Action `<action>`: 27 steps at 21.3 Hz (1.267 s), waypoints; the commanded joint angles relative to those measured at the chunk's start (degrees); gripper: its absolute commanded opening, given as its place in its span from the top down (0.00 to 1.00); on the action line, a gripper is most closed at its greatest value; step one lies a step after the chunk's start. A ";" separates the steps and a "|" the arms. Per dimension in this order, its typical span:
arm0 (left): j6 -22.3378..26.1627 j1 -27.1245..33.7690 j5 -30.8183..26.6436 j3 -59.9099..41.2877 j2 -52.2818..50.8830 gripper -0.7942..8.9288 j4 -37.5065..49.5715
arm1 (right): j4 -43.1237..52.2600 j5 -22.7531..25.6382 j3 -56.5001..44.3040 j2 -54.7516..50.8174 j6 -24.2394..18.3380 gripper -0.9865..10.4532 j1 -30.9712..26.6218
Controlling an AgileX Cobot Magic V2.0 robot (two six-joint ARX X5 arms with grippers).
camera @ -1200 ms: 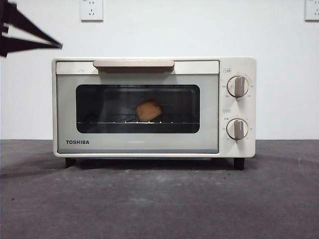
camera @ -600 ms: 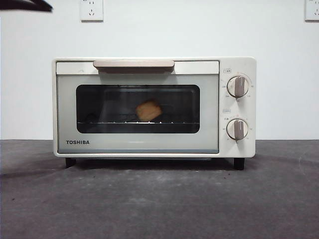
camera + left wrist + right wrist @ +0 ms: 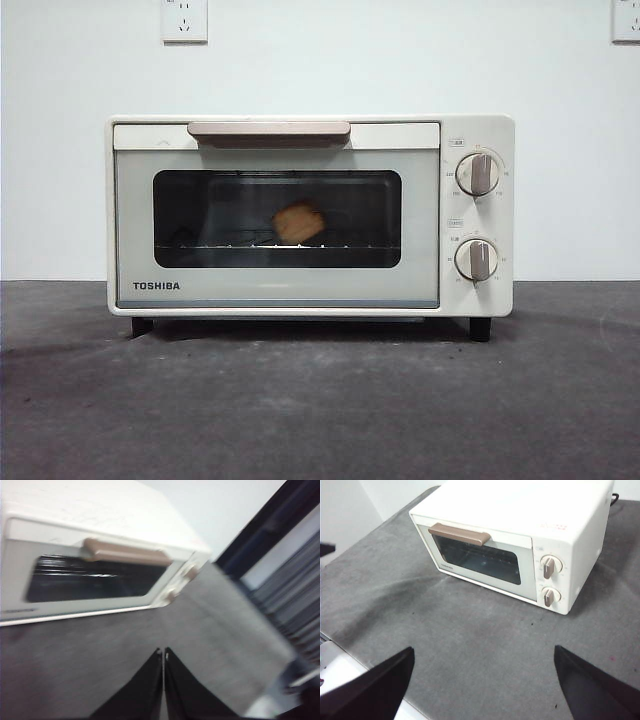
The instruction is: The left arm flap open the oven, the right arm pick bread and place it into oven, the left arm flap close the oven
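The cream-white oven stands on the dark table with its door shut, the tan handle across the top of the door. The bread sits on the wire rack inside, visible through the dark window. No arm shows in the front view. In the left wrist view my left gripper is shut, its two jaws pressed together, hanging above the mat well in front of the oven. My right gripper is open wide, held high and back from the oven, with nothing between its jaws.
Two round knobs sit on the oven's right panel. Wall sockets are on the white wall behind. Grey mat stretches in front of the oven. The table's edge shows near the right gripper.
The black gripper at the top left corner of the front view has drawn up and out of the picture. Oven and bread have not moved.
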 commanded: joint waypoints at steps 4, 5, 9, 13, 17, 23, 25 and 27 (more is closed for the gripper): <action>14.97 -0.11 -6.67 0.77 -6.40 0.91 -11.32 | 1.16 -0.17 1.07 0.13 -1.90 0.52 0.61; 14.97 -0.11 -6.69 0.77 -6.93 0.91 -11.50 | 1.16 -0.20 1.07 0.13 -1.99 0.52 0.61; 15.54 -0.11 -6.91 0.77 -7.41 0.91 -10.69 | 1.16 -0.17 1.05 0.13 -2.14 0.53 0.61; 16.74 -0.11 -12.57 0.74 -7.32 0.91 -10.54 | 1.14 -0.17 1.05 0.13 -2.23 0.71 0.61; 16.68 -0.11 -15.85 0.74 -7.32 0.91 -9.84 | 1.16 0.33 0.90 0.13 -2.32 0.90 0.61; 16.70 -0.11 -15.85 0.77 -7.34 0.91 -8.98 | 3.91 0.70 0.92 0.09 -1.92 0.90 0.55; 16.70 -0.11 -15.85 0.77 -7.34 0.91 -8.98 | 4.96 0.70 0.92 0.09 -1.92 0.90 0.55; 16.70 -0.11 -15.85 0.77 -7.34 0.91 -8.96 | 5.53 0.68 0.92 0.09 -1.92 0.90 0.55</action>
